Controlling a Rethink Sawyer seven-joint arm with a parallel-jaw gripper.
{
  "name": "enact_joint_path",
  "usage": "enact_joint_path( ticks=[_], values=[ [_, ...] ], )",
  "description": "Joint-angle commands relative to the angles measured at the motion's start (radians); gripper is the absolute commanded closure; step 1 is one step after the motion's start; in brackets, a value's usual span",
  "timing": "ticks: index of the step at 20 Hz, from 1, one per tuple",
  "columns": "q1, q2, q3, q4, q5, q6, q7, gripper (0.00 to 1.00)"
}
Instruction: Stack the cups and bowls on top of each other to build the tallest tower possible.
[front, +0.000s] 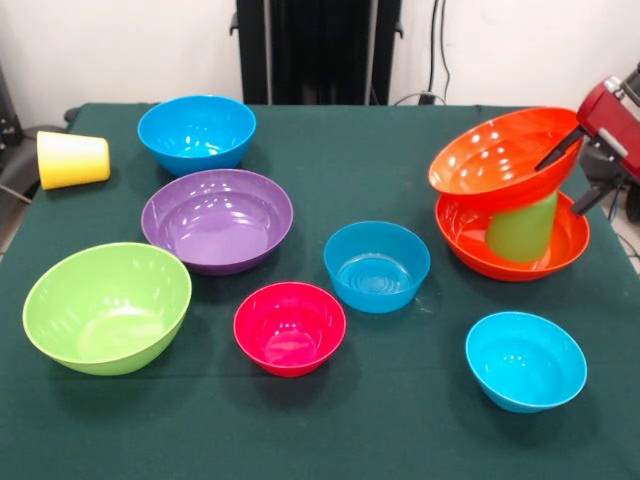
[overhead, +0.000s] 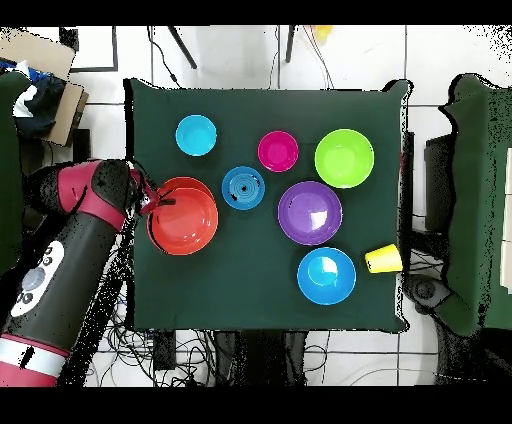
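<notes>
A leaning tower stands at the right of the front view. A light green cup (front: 522, 230) sits upside down in an orange bowl (front: 462, 242). A second orange bowl (front: 495, 152) rests tilted on the cup. My gripper (front: 575, 175) is open at that top bowl's right rim, one finger over its inside and one outside; it also shows in the overhead view (overhead: 155, 203) beside the orange bowls (overhead: 188, 218). Loose on the cloth are a yellow cup (front: 72, 160) on its side and blue (front: 197, 132), purple (front: 217, 220), lime (front: 107, 307), pink-red (front: 290, 328), blue (front: 377, 265) and cyan (front: 525, 360) bowls.
The green-clothed table (front: 400, 430) ends just right of the tower and just left of the yellow cup. The red arm (overhead: 70, 250) reaches in from the table's side. Cardboard boxes (overhead: 60, 100) and cables lie on the floor around the table.
</notes>
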Motion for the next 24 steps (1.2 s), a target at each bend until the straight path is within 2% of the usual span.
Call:
enact_joint_path(
  ticks=[1, 7, 13, 24],
  values=[
    [-0.006, -0.083, 0.071, 0.082, -0.068, 0.089, 0.044, 0.00],
    [-0.010, -0.106, 0.080, 0.103, -0.079, 0.085, 0.026, 0.00],
    [-0.010, -0.179, 0.101, 0.151, -0.088, 0.110, -0.021, 0.00],
    [-0.018, -0.180, 0.126, 0.165, -0.114, 0.068, -0.007, 0.00]
  ],
)
